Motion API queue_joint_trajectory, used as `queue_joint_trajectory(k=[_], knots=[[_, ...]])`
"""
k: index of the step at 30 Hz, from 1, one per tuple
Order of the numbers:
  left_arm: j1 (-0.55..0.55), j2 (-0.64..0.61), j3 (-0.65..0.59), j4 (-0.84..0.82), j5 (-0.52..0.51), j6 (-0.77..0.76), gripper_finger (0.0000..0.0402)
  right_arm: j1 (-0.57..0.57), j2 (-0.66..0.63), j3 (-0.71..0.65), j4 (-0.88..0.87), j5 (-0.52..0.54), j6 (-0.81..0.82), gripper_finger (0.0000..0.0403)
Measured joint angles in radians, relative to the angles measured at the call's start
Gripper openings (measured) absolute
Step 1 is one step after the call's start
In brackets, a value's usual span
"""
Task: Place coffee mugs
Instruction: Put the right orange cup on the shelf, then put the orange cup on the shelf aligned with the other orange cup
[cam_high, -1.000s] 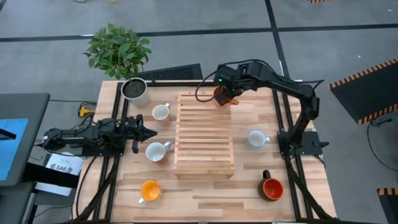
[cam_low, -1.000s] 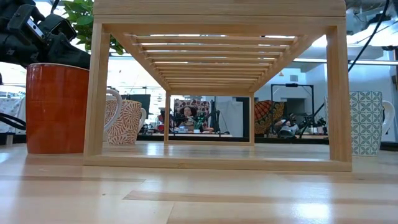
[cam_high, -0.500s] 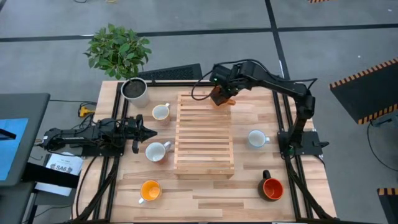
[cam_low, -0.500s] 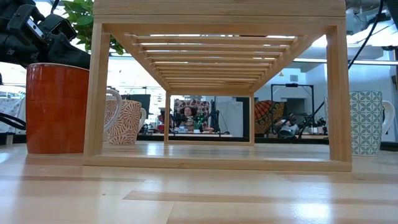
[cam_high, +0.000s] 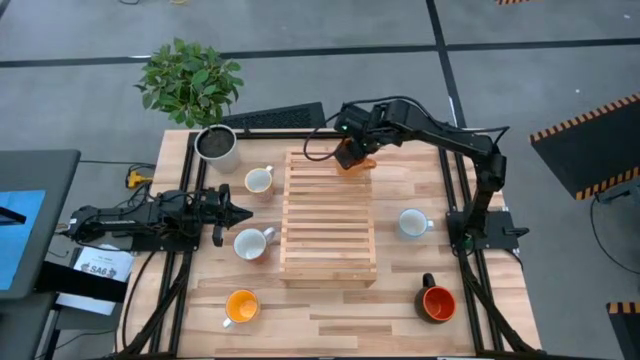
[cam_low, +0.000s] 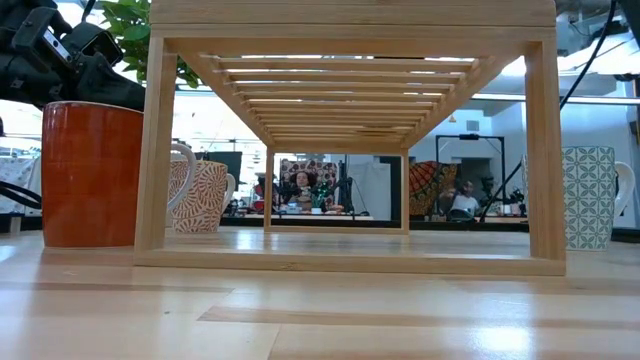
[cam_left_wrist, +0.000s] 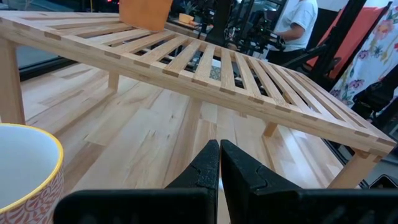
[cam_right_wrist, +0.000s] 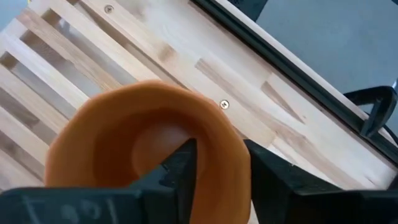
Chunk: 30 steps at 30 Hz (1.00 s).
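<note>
Over the slatted wooden rack's (cam_high: 329, 215) far corner, the right gripper (cam_high: 356, 153) opened around the rim of an orange ceramic mug (cam_right_wrist: 146, 144); the mug stood on the rack's slats and five mugs waited on the table, the left gripper (cam_left_wrist: 219, 163) pressed together.

right pincer (cam_high: 356, 158) opened around orange mug (cam_high: 362, 160) on rack (cam_high: 329, 215)

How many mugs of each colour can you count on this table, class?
White or pale mugs: 3
Orange mug: 1, on the rack, between the right pincer's opened fingers
Yellow-orange mug: 1
Red-orange mug: 1
Total: 6
</note>
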Motion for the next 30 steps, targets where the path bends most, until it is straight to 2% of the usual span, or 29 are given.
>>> queue_joint_trajectory(k=[4, 13, 18, 23, 26, 30], knots=[[0.0, 0.0, 0.0, 0.0, 0.0, 0.0, 0.0, -0.001, 0.0, 0.0, 0.001, 0.0, -0.003, 0.0175], [0.0, 0.0, 0.0, 0.0, 0.0, 0.0, 0.0, -0.001, -0.04, 0.037, -0.003, 0.0, -0.126, 0.0235], [0.0, 0.0, 0.0, 0.0, 0.0, 0.0, 0.0, -0.001, -0.117, 0.046, -0.007, -0.023, -0.173, 0.0241], [0.0, 0.0, 0.0, 0.0, 0.0, 0.0, 0.0, 0.012, -0.21, 0.041, -0.081, -0.023, -0.172, 0.0239], [0.0, 0.0, 0.0, 0.0, 0.0, 0.0, 0.0, 0.054, -0.293, -0.043, -0.081, 0.008, -0.146, 0.0238], [0.0, 0.0, 0.0, 0.0, 0.0, 0.003, 0.0, 0.13, -0.436, -0.252, -0.049, 0.066, -0.06, 0.0238]])
